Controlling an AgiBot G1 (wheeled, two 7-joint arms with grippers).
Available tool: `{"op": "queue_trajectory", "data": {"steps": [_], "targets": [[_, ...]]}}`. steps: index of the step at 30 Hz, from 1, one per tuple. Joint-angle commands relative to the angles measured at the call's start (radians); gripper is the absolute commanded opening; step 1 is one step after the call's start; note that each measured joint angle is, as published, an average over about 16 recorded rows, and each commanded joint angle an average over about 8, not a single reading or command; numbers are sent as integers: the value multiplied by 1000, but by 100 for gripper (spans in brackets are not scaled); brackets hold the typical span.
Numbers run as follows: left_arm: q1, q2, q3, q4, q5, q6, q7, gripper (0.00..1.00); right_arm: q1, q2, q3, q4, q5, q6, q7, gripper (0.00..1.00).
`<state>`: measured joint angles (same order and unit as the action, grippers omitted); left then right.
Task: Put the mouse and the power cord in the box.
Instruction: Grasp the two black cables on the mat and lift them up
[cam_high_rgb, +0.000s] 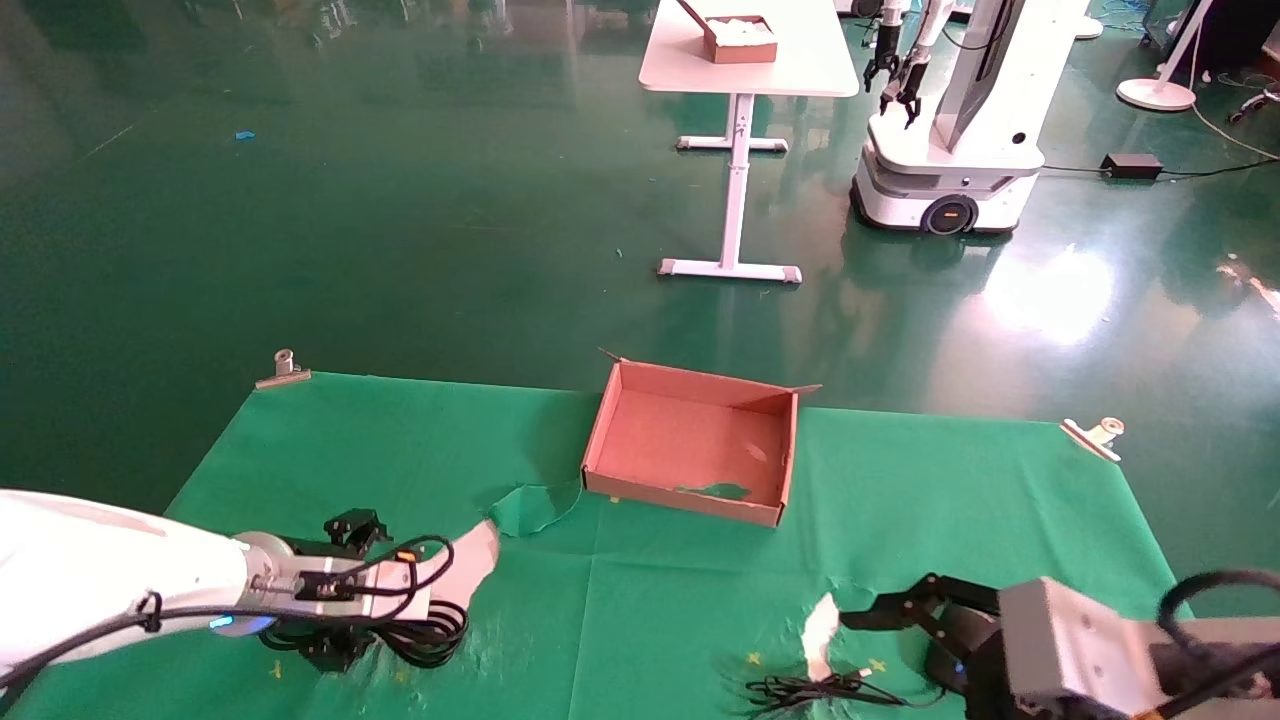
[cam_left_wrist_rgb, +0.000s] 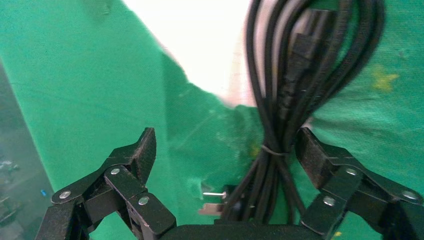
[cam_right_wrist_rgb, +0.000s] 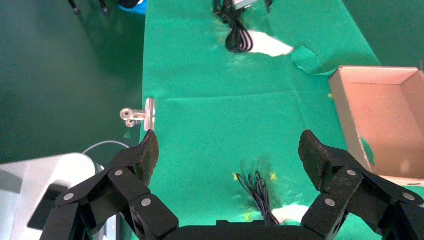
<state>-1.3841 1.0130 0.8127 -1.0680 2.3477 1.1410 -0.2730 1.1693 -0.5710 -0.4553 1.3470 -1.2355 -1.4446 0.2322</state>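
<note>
The power cord (cam_high_rgb: 425, 632), a tied bundle of thick black loops, lies on the green cloth at the front left. My left gripper (cam_high_rgb: 350, 588) is open and down around it. In the left wrist view the power cord (cam_left_wrist_rgb: 280, 100) runs between the spread fingers of the left gripper (cam_left_wrist_rgb: 225, 142), close to one finger (cam_left_wrist_rgb: 312, 152). The mouse body is hidden; only its thin coiled cable (cam_high_rgb: 810, 690) shows at the front. My right gripper (cam_high_rgb: 885, 650) is open well above and to the right of that cable (cam_right_wrist_rgb: 260, 192). The reddish-brown box (cam_high_rgb: 690, 440) stands empty at the table's far middle.
Metal clips (cam_high_rgb: 283, 368) (cam_high_rgb: 1095, 435) pin the cloth at its far corners. The cloth is torn, with white patches (cam_high_rgb: 475, 560) (cam_high_rgb: 820, 630). Beyond the table stand a white table (cam_high_rgb: 745, 75) carrying a small brown box (cam_high_rgb: 740, 38), and another robot (cam_high_rgb: 950, 130).
</note>
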Motion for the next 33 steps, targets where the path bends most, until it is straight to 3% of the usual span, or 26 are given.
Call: {"op": "queue_trajectory", "data": {"steps": [1,9,12,16,25,26,29,33], "targets": [[-4,4,-2,14,-3,-6,2,100,1,0,-4,2,-9,0,-4,100],[-7,6,-3,24,-7,-9,10,100,129,-184,-188,-49,-444,19,67,100],[-7,6,-3,25,-8,-9,11,100,172,-263,-240,-107,-562,32,72,100],[-7,6,-3,26,-8,-9,12,100,205,-339,-277,-197,-641,57,50,100],[-8,7,-3,27,-8,-10,13,100,223,-427,-303,-335,-699,124,5,100],[-8,7,-3,27,-8,-10,13,96,224,-433,-305,-344,-705,130,4,100],[-8,7,-2,28,-8,-10,13,58,231,-450,-314,-373,-732,146,6,95],[-8,8,-2,29,-7,-11,13,8,239,-463,-323,-394,-757,156,8,48]]}}
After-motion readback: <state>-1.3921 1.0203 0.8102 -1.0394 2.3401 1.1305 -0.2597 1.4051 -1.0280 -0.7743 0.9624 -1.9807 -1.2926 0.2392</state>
